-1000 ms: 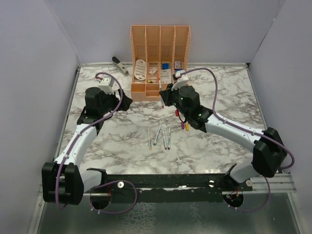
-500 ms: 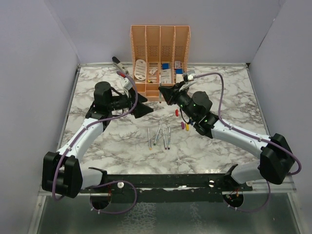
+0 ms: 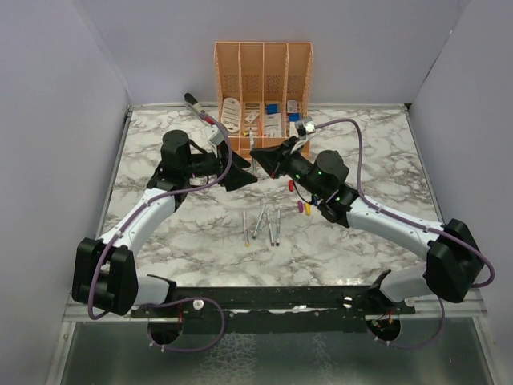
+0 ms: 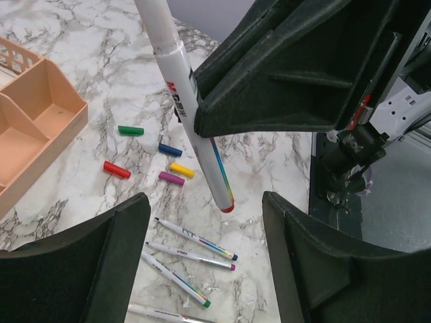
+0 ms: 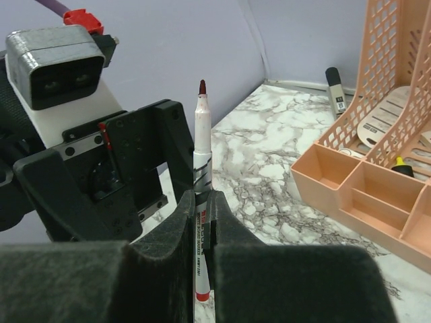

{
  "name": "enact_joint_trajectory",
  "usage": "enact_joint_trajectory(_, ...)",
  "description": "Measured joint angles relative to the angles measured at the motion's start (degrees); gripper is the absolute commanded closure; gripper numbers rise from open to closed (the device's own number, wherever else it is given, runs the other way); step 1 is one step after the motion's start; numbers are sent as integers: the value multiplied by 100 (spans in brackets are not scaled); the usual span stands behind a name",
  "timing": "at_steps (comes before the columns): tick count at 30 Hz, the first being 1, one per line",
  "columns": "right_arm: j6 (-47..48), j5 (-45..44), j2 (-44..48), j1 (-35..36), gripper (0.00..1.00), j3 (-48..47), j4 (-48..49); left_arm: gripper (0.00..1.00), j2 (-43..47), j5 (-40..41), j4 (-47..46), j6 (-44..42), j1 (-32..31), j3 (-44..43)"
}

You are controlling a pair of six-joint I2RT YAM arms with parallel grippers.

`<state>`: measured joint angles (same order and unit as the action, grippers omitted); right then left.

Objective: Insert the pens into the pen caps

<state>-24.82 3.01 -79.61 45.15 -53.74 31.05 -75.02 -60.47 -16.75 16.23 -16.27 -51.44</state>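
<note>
The right gripper (image 5: 200, 210) is clamped on a red-tipped pen (image 5: 201, 145) — white barrel, bare tip up, roughly upright. The left gripper (image 4: 205, 205) stands wide and holds nothing — the pen hangs just ahead of its spread fingers, untouched. Four other pens (image 4: 195, 239) and five pen caps (image 4: 182, 169) lie on the marble table (image 4: 81, 40) below

Black left gripper (image 4: 204, 205) and right gripper (image 5: 200, 208) — white-shelled arms (image 3: 136, 228), black joints, purple cables (image 3: 353, 127).
</note>
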Motion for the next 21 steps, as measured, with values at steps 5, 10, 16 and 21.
enact_joint_trajectory(5,-96,184,-24,0,99,0,35,34,-96,-2,-101,131,-37,0)
enact_joint_trajectory(10,-243,319,-63,0,99,2,129,37,-120,0,-284,282,-37,0)
enact_joint_trajectory(16,-407,413,-85,0,99,48,278,54,-120,4,-614,525,-66,0)
enact_joint_trajectory(21,-483,413,-85,0,98,72,339,58,-120,9,-778,658,-74,0)
